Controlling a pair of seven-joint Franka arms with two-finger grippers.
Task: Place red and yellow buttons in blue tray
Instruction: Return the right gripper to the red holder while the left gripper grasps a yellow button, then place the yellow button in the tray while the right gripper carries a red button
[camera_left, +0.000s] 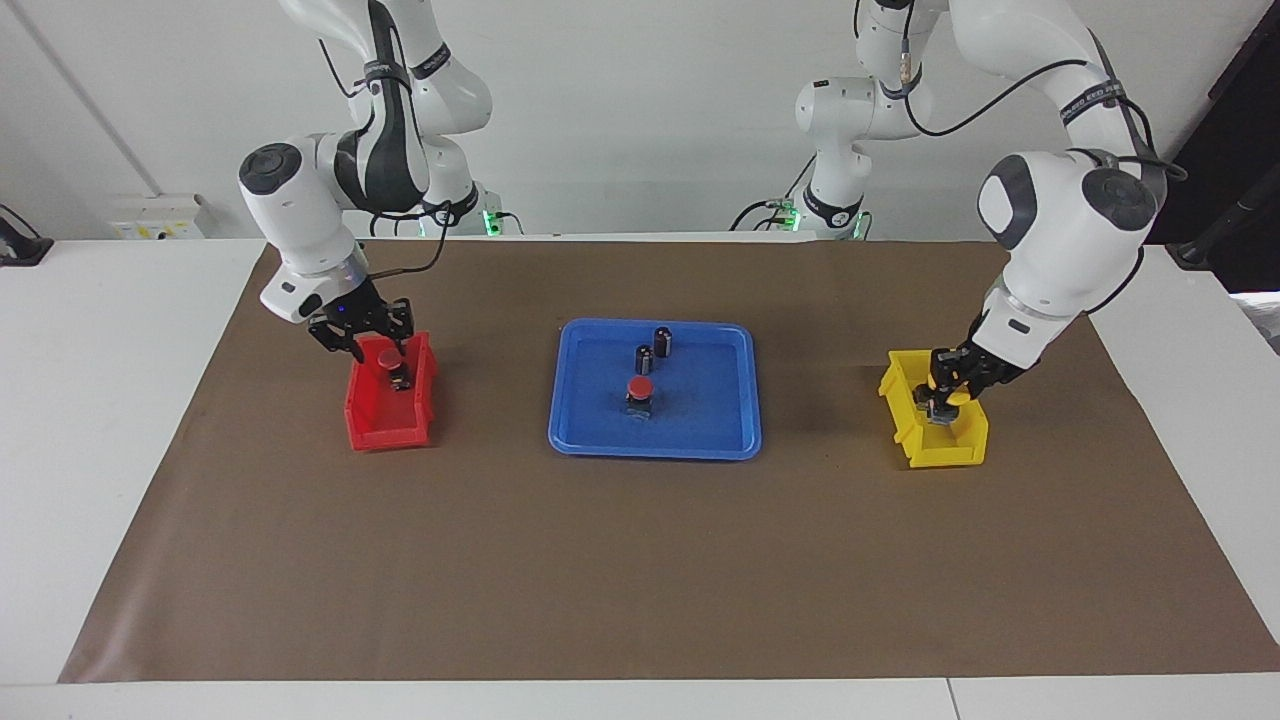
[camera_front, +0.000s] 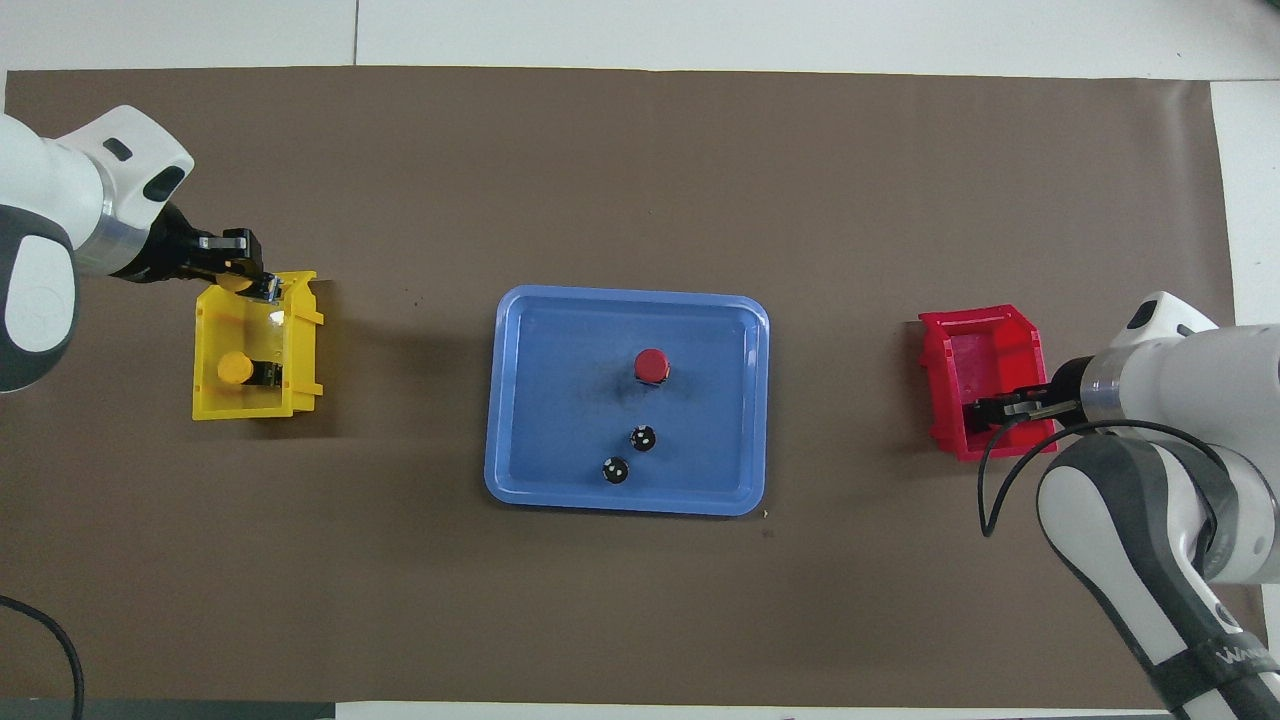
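the left end effector (camera_left: 945, 392) is pinched on a yellow button (camera_left: 948, 393) over the yellow bin (camera_left: 935, 450); another yellow button (camera_front: 235, 368) lies in that bin. the right end effector (camera_left: 368, 345) is spread around the red button (camera_left: 391, 359) in the red bin (camera_left: 385, 425), not closed on it. one red button (camera_left: 640, 389) already stands in the blue tray (camera_left: 655, 445) on the bench, beside two dark cylinders (camera_left: 654, 350).

risks: the small button may slip from the pinch during the carry. a slanted grip could tip the red bin. both arms heading for the tray might collide. no label can be read.
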